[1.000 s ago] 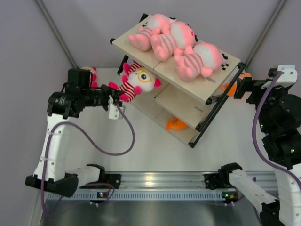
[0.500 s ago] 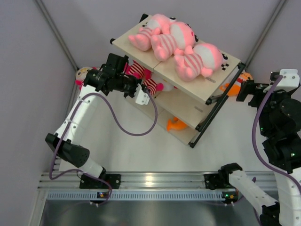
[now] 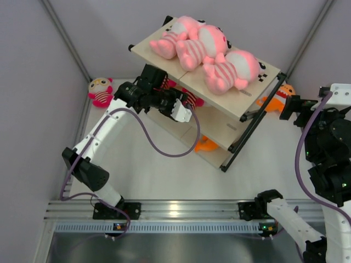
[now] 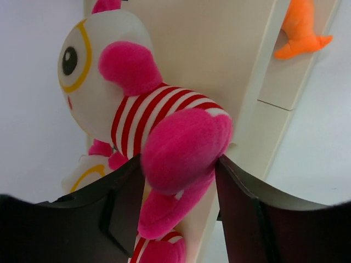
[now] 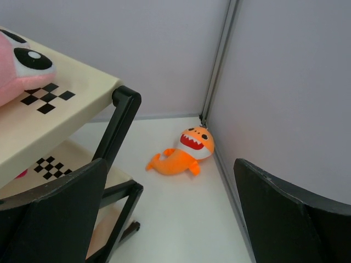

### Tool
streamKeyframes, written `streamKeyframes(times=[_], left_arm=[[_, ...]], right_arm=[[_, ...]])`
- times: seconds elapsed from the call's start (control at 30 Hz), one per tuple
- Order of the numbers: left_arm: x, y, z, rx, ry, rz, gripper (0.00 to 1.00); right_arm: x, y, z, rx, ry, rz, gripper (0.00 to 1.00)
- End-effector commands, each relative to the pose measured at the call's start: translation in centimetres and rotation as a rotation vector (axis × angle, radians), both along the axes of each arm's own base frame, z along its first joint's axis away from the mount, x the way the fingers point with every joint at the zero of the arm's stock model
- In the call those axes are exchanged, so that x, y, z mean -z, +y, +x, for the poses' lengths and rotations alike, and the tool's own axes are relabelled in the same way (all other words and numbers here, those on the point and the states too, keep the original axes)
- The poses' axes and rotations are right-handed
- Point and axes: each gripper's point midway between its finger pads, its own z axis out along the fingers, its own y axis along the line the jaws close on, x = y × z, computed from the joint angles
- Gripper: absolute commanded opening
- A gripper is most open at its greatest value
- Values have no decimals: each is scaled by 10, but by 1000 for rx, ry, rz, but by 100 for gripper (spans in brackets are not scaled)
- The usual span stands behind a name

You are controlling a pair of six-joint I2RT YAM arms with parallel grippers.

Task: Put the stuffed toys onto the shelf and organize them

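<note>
The left tool (image 4: pixel 178 164) is releasing a leg of the hot-pink striped toy (image 4: pixel 143 118), inside the shelf (image 4: pixel 219 60) against its middle board; the toy's long axis runs inward, head farthest from the tool.

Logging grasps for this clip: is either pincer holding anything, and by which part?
The left pincer is opening on the hot-pink striped toy, releasing a plump pink limb below its striped body. The right pincer is open and empty.
</note>
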Motion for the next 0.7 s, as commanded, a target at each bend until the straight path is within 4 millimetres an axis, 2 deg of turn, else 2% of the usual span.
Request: streamKeyframes(times=[0.0,0.03,0.07,0.23,0.33,0.47,0.5,0.6,0.67], left_arm=[[-18,-9,9,-51,-46,-52,60],[-16,-10,5,-57,-29,-52,70],[-17,-11,2,-56,-20,-59,73],[-28,-4,-8,-101,9,-96,82],[-51,1,-17,-167,50,-170,93],[-81,11,-40,-269,159,-293,96],[-93,18,-48,-297,164,-327,96],[-104,42,-53,-468,198,-386,96],[-105,67,-59,-596,185,-407,96]], right_arm=[[-7,-5,-7,19,-19,-7,99],[-7,-5,-7,17,-19,-7,99],[-6,-5,-7,17,-18,-8,99],[-7,-5,-9,13,-15,-13,99],[-5,-6,-11,12,-6,-19,99],[-1,-4,-11,3,5,-25,99],[-1,-4,-12,-3,4,-26,99],[0,-3,-14,-11,3,-27,99],[0,-2,-15,-17,3,-28,99]])
